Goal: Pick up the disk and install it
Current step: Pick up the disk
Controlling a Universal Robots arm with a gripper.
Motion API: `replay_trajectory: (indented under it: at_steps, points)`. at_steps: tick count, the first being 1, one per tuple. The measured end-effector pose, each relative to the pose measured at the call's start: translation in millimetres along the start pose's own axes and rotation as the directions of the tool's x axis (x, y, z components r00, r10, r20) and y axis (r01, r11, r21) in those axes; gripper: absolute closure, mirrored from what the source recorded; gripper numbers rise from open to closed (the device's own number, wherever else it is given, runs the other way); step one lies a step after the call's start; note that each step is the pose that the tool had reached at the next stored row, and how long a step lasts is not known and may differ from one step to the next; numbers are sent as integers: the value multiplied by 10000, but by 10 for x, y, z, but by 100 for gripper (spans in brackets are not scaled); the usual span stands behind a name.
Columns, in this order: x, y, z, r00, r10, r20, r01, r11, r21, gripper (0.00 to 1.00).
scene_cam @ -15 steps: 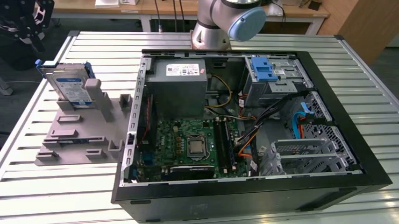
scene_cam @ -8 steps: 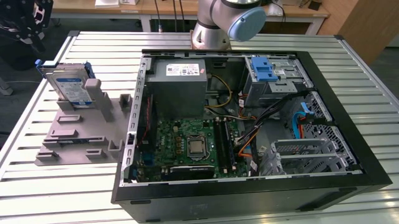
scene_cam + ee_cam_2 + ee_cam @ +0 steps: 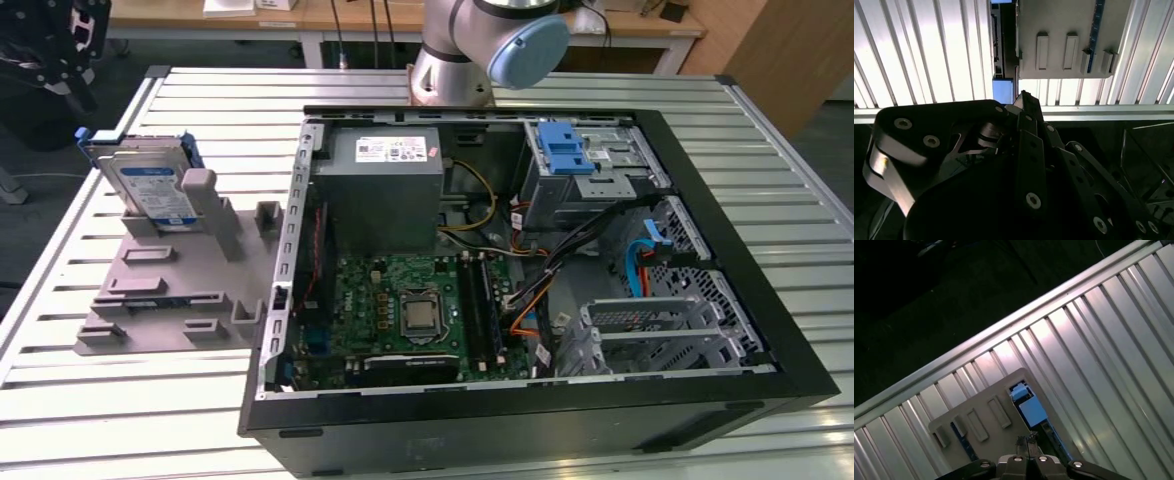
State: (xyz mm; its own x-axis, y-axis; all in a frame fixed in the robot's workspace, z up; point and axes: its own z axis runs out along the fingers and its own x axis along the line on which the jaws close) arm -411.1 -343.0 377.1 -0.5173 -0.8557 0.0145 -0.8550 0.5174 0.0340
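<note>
We are looking at a table (image 3: pixel 120 400) of ribbed silver metal slats that run side to side across the exterior view. Two things lie directly on it. A flat grey holder plate (image 3: pixel 140 262) with raised blocks sits toward the table's edge on the exterior view's left. Just beside it, toward the exterior view's right, an open black computer case (image 3: pixel 534 425) lies on its side, close to the near edge. In both wrist views we find the plate (image 3: pixel 1059 30) (image 3: pixel 979 395) flat on the slats, near a long edge rail.
</note>
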Motion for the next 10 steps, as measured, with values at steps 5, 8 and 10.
replay_trajectory:
  at_steps: [5, 8, 10]
  points:
    - [0, 0, 0, 9992, -394, -13, 394, 9992, 6, 89]
    - [0, 0, 0, 9982, -601, -20, 601, 9982, 9, 89]
    - [0, 0, 0, 9973, -733, -24, 733, 9973, 11, 89]
